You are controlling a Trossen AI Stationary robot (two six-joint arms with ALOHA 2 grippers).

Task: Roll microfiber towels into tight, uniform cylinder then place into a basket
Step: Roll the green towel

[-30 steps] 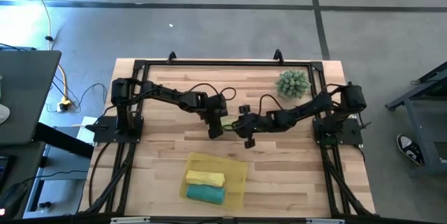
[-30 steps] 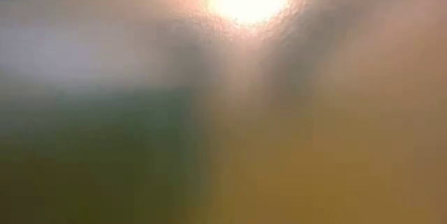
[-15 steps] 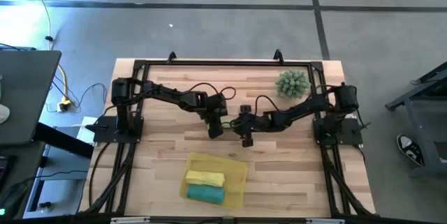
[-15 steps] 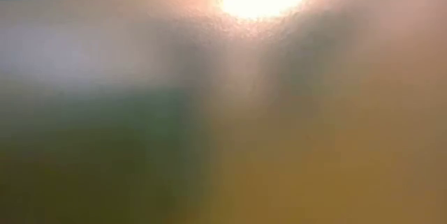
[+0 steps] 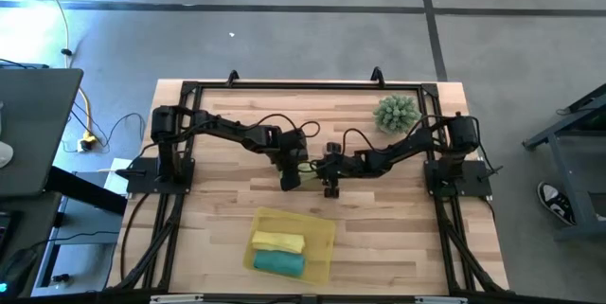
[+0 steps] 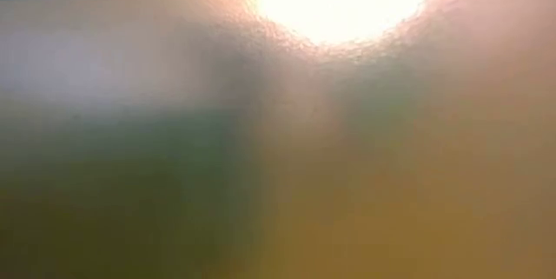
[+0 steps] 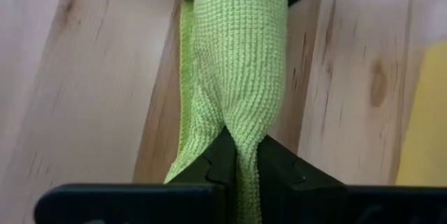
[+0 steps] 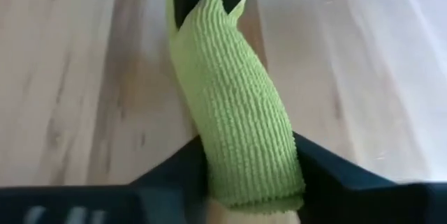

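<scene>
The lime green towel [image 7: 237, 56], rolled into a narrow cylinder, lies on the wood table [image 5: 218, 200] between my two grippers at the table's middle. My left gripper [image 5: 291, 181] is shut on one end of it. My right gripper [image 5: 330, 187] closes around the other end [image 8: 244, 154]. Near the front edge, the yellow basket [image 5: 322, 233] holds a rolled yellow towel [image 5: 277, 241] and a rolled teal towel [image 5: 277, 262]. The low view shows only a blur. My left gripper pinches one end of the lime roll [image 7: 237, 137] between its two fingers, slanting down from the table's left side. The cloth narrows to a squeezed neck at the fingers. The roll runs along the tabletop away from them. My right gripper has the roll's other end [image 8: 251, 175] between its two fingers [image 8: 185, 172], which touch it on both sides, slanting down from the table's right. The roll keeps its full width there and lies along the fingers' direction, on the table.
A spiky green ball-shaped plant [image 5: 397, 113] stands at the far right of the table. A black frame [image 5: 284, 86] runs along the table's far and side edges. Bare wood lies to the left and right of the basket.
My right arm has leaned lower and forward, carrying its gripper down and slightly toward the left gripper. The left gripper and the basket have stayed where they were.
</scene>
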